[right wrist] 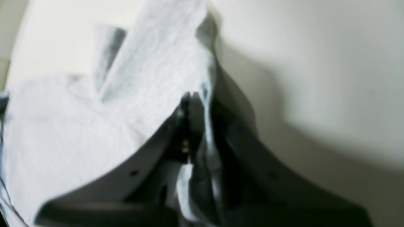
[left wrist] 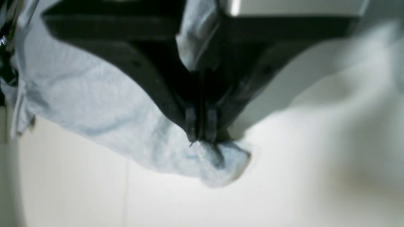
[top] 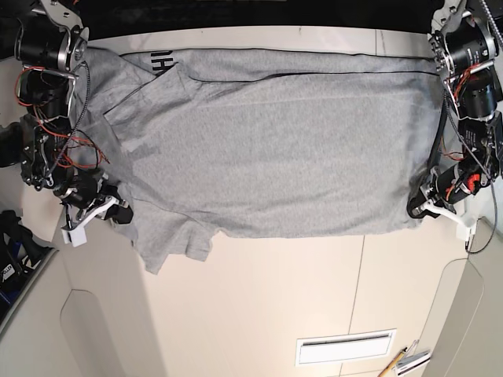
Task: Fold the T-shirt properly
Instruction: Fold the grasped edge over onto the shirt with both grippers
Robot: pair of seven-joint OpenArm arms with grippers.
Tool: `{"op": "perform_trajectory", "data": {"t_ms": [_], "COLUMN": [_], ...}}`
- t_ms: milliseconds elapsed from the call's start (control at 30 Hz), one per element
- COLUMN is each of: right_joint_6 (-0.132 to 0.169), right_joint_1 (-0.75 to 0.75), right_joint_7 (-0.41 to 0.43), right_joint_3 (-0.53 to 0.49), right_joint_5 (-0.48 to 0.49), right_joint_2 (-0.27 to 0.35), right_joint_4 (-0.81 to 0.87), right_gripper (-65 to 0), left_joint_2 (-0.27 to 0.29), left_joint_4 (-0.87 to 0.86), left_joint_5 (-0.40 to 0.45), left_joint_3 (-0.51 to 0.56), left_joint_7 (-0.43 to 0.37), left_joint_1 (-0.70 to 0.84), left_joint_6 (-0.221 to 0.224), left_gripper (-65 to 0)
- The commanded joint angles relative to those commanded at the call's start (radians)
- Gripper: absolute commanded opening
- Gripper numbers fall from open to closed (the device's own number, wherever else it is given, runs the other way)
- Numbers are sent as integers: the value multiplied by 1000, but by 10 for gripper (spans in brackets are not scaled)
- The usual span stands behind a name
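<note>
1. Two arms attend the large light heather-grey cotton T-shirt (top: 275,157), which lies spread across the pale, smooth desk (top: 259,290), plain side mostly up, with a little black lettering (top: 162,62) visible near its far edge.

2. Left hand, black with tapering fingers (left wrist: 201,126): fingertips drawn together, fabric pinched at their ends, by the near corner on its side.

3. Right hand, black, blurred in its wrist view (right wrist: 202,132): a ridge of cloth rises between the fingers. The base view places it at the shirt's opposite edge. Firmness of grip cannot be told.

4. Condition: loose folds gather beside the right hand, and a crumpled flap (top: 177,239) projects past the near edge.

5. Risk: the left pinch appears shallow; a brisk lift could let the corner slip.

6. Risk: unequal lifting or travel by the arms would probably skew the fold.

7. Risk: the flap, if left unsmoothed, may be trapped as a lump.

8. Risk: excessive outward pull could drag the whole garment or stretch the cotton.
</note>
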Motion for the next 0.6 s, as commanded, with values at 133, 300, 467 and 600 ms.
{"op": "perform_trajectory", "data": {"t_ms": [133,300,467,600], "right_joint_6": [4,4,11,11], "right_joint_1": [-3,-6,-57,-158], "right_joint_7": [-168,-291,-384,-384], "right_joint_3": [0,0,0,1], "right_joint_5": [115,229,378,389], "right_joint_2": [20,82,139,179], "right_joint_4": [124,241,302,381], "right_gripper": [-650,-650,-650,-650], "left_joint_2": [-37,-96,-147,-185], "left_joint_4": [110,178,189,248], "left_joint_5": [-85,-196,-333,-370], "left_joint_3": [0,0,0,0], "left_joint_7": [141,285,400,400], "left_joint_1": [9,12,71,154], "left_joint_6": [0,0,0,0], "left_gripper": [-650,-650,-650,-650]}}
